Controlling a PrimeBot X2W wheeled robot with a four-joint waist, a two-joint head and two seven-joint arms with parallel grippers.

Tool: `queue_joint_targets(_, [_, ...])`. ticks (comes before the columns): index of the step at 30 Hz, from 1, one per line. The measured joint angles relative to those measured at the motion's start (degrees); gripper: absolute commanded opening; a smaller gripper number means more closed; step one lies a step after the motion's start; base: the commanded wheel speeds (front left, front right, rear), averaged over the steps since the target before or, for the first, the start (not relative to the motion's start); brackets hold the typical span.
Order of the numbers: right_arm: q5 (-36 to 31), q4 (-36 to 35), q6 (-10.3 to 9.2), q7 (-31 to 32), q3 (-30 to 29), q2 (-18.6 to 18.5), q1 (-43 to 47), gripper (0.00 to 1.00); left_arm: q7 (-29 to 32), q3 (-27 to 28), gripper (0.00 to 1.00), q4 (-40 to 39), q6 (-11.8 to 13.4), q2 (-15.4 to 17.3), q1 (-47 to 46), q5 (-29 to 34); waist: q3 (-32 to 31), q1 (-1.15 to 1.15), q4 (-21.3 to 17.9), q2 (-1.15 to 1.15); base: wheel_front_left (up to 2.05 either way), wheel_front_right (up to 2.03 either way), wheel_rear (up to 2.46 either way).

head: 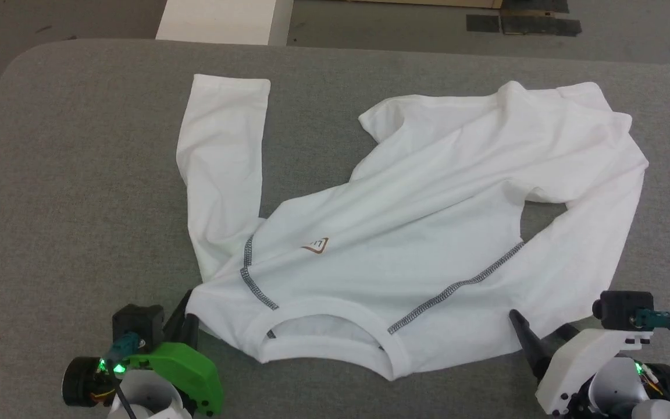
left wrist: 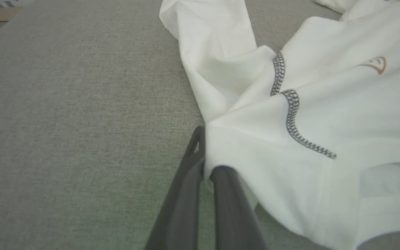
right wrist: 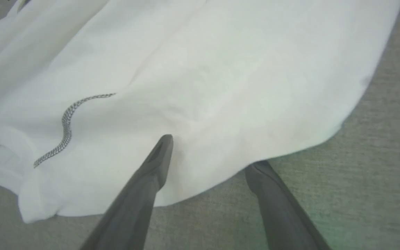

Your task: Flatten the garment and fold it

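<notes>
Head view first: the grey cloth-covered table point(head: 79, 174) takes most of my picture, and the garment point(head: 428, 221) lies spread across its middle and right, neck opening point(head: 323, 343) towards me, body running away on a slant and creased. One sleeve point(head: 221, 163) stretches straight up the table on the left; the other sleeve point(head: 591, 233) doubles back down the right side, with a small gap of table showing between it and the body. A white box point(head: 218, 20) sits on the floor beyond the far edge. Down at the lower left, my left gripper point(head: 186, 320) is at the near shoulder corner, fingers pressed together, and its wrist view shows the cloth's edge pinched between them. At the lower right, my right gripper point(head: 541, 326) stands wide, one finger lying on top of the fabric and the other tucked just under the hem edge, nothing clamped. Two dark zigzag seams point(head: 457, 285) run out from the collar, and a small orange triangle logo point(head: 316, 246) sits between them.
</notes>
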Motion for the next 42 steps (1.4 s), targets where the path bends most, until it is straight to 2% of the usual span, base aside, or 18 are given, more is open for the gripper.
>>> queue_joint_targets(1, [0.03, 0.05, -0.01, 0.25, 0.11, -0.09, -0.27, 0.26, -0.11, -0.1, 0.0, 0.18, -0.16, -0.04, -0.04, -0.01, 0.13, 0.0, 0.17, 0.0, 0.0, 0.0, 0.0])
queue_joint_targets(2, [0.12, 0.05, -0.01, 0.29, 0.16, -0.11, -0.37, 0.0, -0.18, -0.16, 0.0, 0.35, -0.23, -0.11, -0.07, -0.04, 0.2, 0.0, 0.3, 0.0, 0.0, 0.0, 0.0])
queue_joint_targets(10, [0.25, -1.75, -0.02, 0.21, -1.05, 0.13, 0.64, 0.0, -1.43, -0.71, 0.0, 0.55, -1.41, -0.49, -0.13, -0.96, -1.3, 0.0, 0.41, 0.0, 0.0, 0.0, 0.0])
queue_joint_targets(13, [0.66, -5.79, -0.02, 0.41, -1.76, 0.15, 1.69, 0.0, -1.42, -0.83, 0.0, -1.41, -2.58, -0.34, -0.21, -1.57, -2.3, 0.0, 0.09, 0.0, 0.0, 0.0, 0.0])
queue_joint_targets(17, [-0.47, -14.03, -0.02, 3.2, -3.41, 0.19, 1.32, 0.0, -0.16, -1.32, 0.0, -5.82, -5.87, 0.99, -2.69, -3.66, -3.1, 0.0, -0.86, 0.0, 0.0, 0.0, 0.0])
queue_joint_targets(22, [-4.11, -22.29, -0.02, 9.99, -4.81, -0.4, -6.75, 0.0, 4.93, -2.12, 0.0, -10.73, -10.22, 3.83, -10.95, -7.02, -2.68, 0.0, -2.04, 0.0, 0.0, 0.0, 0.0])
queue_joint_targets(25, [-4.89, -23.43, -0.01, 14.66, -4.17, -3.78, -16.79, 0.0, 9.17, -3.09, 0.0, -12.13, -11.65, 5.54, -19.84, -11.28, -1.17, 0.0, -2.51, 0.0, 0.0, 0.0, 0.0])
queue_joint_targets(29, [-5.17, -19.56, -0.01, 19.08, -2.38, -9.53, -31.69, 0.0, 13.07, -3.48, 0.0, -9.61, -12.05, 8.51, -33.69, -14.3, 1.79, 0.0, -3.09, 0.0, 0.0, 0.0, 0.0])
queue_joint_targets(30, [-5.27, -17.29, -0.01, 19.72, -1.77, -10.63, -36.32, 0.0, 13.25, -3.04, 0.0, -8.08, -12.05, 9.04, -37.85, -14.78, 2.81, 0.0, -3.28, 0.0, 0.0, 0.0, 0.0])
queue_joint_targets(31, [-5.95, -12.73, -0.01, 20.05, -0.16, -12.28, -45.58, 0.0, 13.21, -2.42, 0.0, -4.34, -12.06, 10.42, -45.9, -14.32, 4.98, 0.01, -3.71, 0.0, 0.0, 0.0, 0.0])
queue_joint_targets(32, [-6.39, -10.77, -0.01, 19.95, 0.29, -12.61, -49.06, 0.0, 13.14, -2.26, 0.0, -2.7, -12.07, 10.98, -48.8, -13.79, 5.87, 0.0, -3.9, 0.0, 0.0, 0.0, 0.0])
queue_joint_targets(36, [-10.33, -1.64, -0.01, 18.35, 1.45, -12.09, -63.21, 0.0, 12.45, -0.96, 0.0, 3.74, -11.82, 12.01, -60.54, -12.13, 10.33, 0.01, -4.97, 0.0, 0.0, 0.0, 0.0])
queue_joint_targets(42, [-18.64, 7.71, 0.03, 9.6, -0.48, -8.82, -80.04, 0.0, 7.95, 0.16, 0.0, 10.02, -7.24, 11.4, -74.87, -6.13, 17.03, 0.02, -6.51, 0.0, 0.0, 0.0, 0.0])
